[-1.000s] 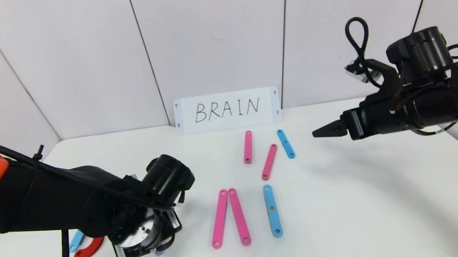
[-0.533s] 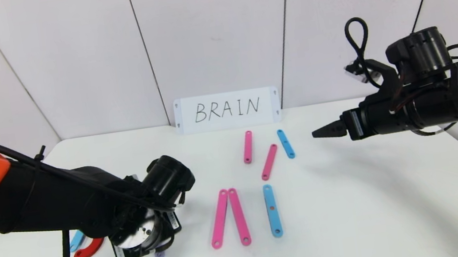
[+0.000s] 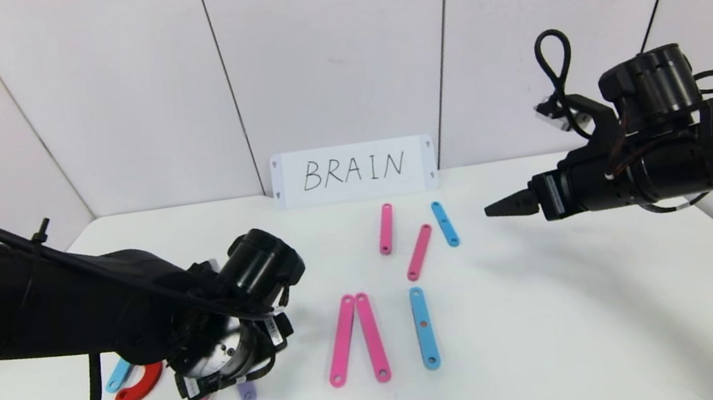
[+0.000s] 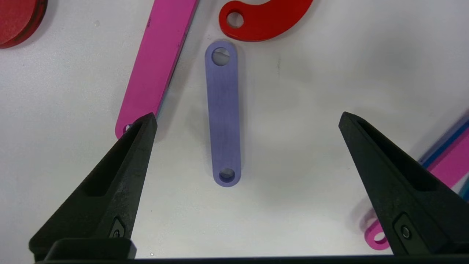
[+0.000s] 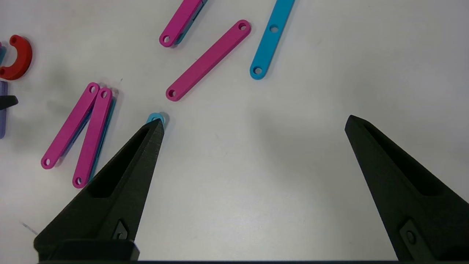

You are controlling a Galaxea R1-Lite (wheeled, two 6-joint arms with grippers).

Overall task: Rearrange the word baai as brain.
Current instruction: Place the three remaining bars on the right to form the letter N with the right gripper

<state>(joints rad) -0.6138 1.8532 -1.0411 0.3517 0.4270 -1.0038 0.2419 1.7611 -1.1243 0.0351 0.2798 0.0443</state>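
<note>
Head view: we are finding the left gripper (image 3: 225, 379) hanging low over the table (image 3: 557, 339), well to the left of and nearer us than the card (image 3: 353, 172). Its jaws are hidden under the wrist here. A purple strip (image 3: 247, 393) and a red curve (image 3: 138, 386) are peeking out beside it. The right gripper (image 3: 500, 207) is idling above the table, right of the card. Below the card, three short strips are lying loose: pink (image 3: 386, 228), pink (image 3: 419, 252), blue (image 3: 445, 223). Nearer us, a pink pair (image 3: 356, 338) is forming a narrow wedge beside an upright blue strip (image 3: 424, 327). We are judging the work as well along: the R is laid out, the N is unbuilt, and the B pieces are screened by the arm.

Left wrist view: we are seeing what the head view is hiding. The jaws are spread wide, gripping nothing, straddling the purple strip (image 4: 223, 113), which is lying flat between a long pink strip (image 4: 157, 62) and a red curve (image 4: 265, 20).

Right wrist view: the right jaws are also wide apart and empty. The wedge pair (image 5: 78, 134) is showing blue strips underneath, a stacking the head view is not revealing.
</note>
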